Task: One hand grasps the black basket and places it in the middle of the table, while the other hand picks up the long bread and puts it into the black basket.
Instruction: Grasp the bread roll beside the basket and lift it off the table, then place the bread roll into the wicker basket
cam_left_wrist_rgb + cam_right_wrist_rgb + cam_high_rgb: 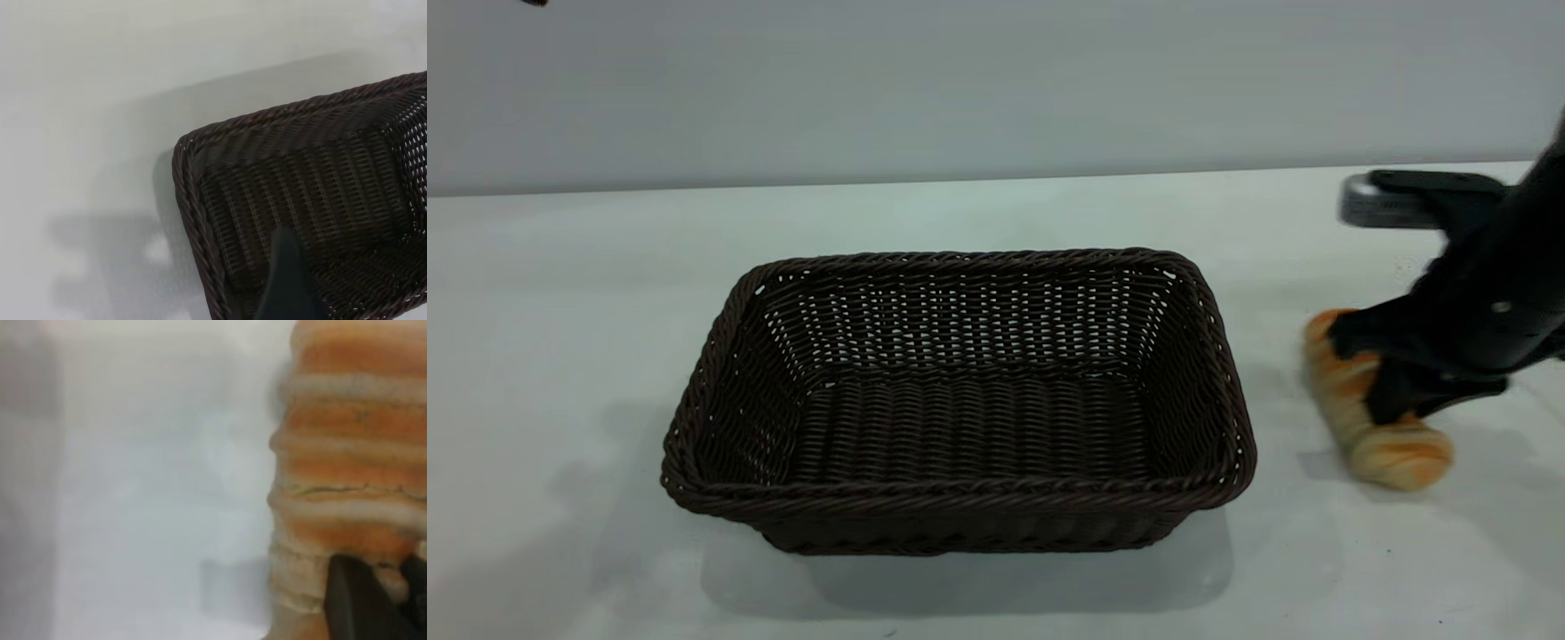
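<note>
right hand [1383,382] clamped on long bread [1392,449], its middle hidden, left hand's state unclear, black basket [960,511]

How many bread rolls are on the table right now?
1. The long bread lies on the table right of the black basket, with the right gripper down on its middle. The basket holds none.

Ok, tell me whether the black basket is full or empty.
Empty. The black basket shows only bare woven floor; the long bread lies on the table outside it, under the right gripper.
</note>
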Robot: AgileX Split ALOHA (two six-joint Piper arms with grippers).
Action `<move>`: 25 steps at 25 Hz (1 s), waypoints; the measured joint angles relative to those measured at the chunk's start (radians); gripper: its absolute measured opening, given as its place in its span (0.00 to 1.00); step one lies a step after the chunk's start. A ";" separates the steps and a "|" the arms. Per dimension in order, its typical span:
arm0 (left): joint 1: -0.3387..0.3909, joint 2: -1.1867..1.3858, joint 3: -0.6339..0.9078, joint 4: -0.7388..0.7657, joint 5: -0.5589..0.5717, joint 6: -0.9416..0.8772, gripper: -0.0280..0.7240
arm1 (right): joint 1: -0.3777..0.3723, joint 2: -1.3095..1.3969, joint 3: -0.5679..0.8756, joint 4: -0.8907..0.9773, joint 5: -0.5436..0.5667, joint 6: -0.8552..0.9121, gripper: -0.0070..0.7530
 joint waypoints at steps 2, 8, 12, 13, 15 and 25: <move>0.000 0.000 0.000 0.000 0.001 0.000 0.80 | -0.034 -0.048 0.000 -0.003 0.017 0.000 0.06; 0.000 0.000 0.000 0.000 0.001 0.000 0.80 | -0.042 -0.285 0.000 -0.004 0.075 0.000 0.06; 0.000 0.000 0.000 0.009 0.000 0.009 0.80 | 0.040 -0.431 0.001 0.013 0.134 -0.001 0.06; 0.000 0.000 0.000 0.022 0.000 0.011 0.80 | 0.075 -0.454 0.001 0.017 0.144 -0.002 0.06; 0.000 -0.009 0.000 0.054 0.006 0.015 0.80 | 0.148 -0.477 0.001 0.023 0.159 -0.006 0.06; 0.000 -0.158 0.031 0.095 0.048 0.005 0.80 | 0.388 -0.366 0.009 0.048 0.097 -0.031 0.06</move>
